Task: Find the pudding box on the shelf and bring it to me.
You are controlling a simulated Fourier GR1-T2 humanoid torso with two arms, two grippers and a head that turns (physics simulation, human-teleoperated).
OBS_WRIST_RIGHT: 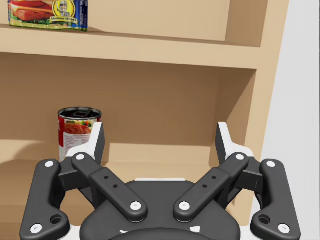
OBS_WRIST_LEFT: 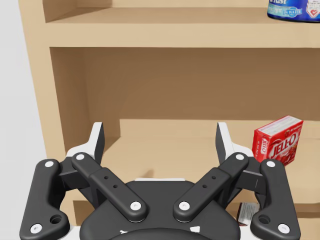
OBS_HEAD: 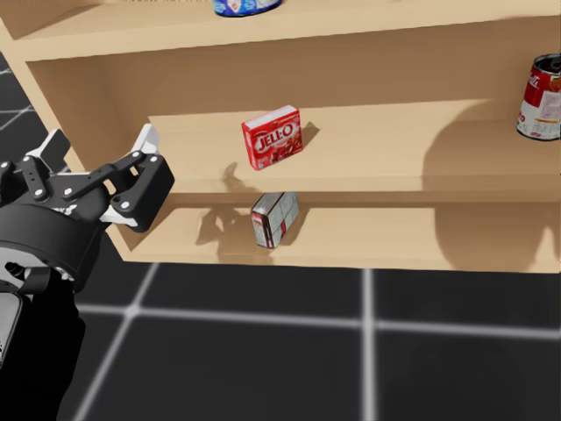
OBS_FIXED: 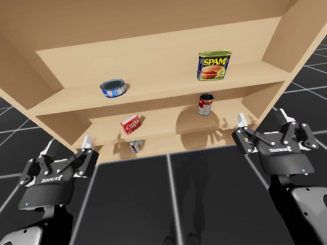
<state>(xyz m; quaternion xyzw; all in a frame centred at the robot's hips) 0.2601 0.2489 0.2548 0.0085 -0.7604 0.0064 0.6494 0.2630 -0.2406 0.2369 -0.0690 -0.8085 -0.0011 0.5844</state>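
On the shelf's (OBS_FIXED: 159,50) mid board, left of centre and roughly mid-depth, sits the red pudding box (OBS_HEAD: 273,138): upright, slightly turned, untouched. Target's located, nothing else done imo: no reach, no grasp, no carry-back. Pick + retrieve + handover all left to do.

Left gripper (OBS_WRIST_LEFT: 160,140) hangs off the shelf's front left corner, about level w/ the mid board. Fingers (OBS_WRIST_LEFT: 96,145) spread wide, nothing btwn them, touching nothing. From the left wrist cam the box is ahead and outboard of one finger, not in the gap, so it prob needs a lateral shift toward centre before going in.

Right gripper (OBS_WRIST_RIGHT: 160,140) mirrors it at the front right corner: also spread wide, empty, no contact. Red-white can (OBS_WRIST_RIGHT: 75,130) stands on the mid board ahead of it, past one finger, clear of it.

Other stuff:
- small pale box (OBS_HEAD: 274,219) on bottom board near front edge, just below the pudding box
- flat blue can (OBS_FIXED: 113,88) on top board, left of centre
- yellow-blue rectangular tin (OBS_FIXED: 214,65) on top board, right side

Judgement: left arm is the closer one for the pick. Box is well apart from the cans, so low clutter risk; watch the board overhead on entry.
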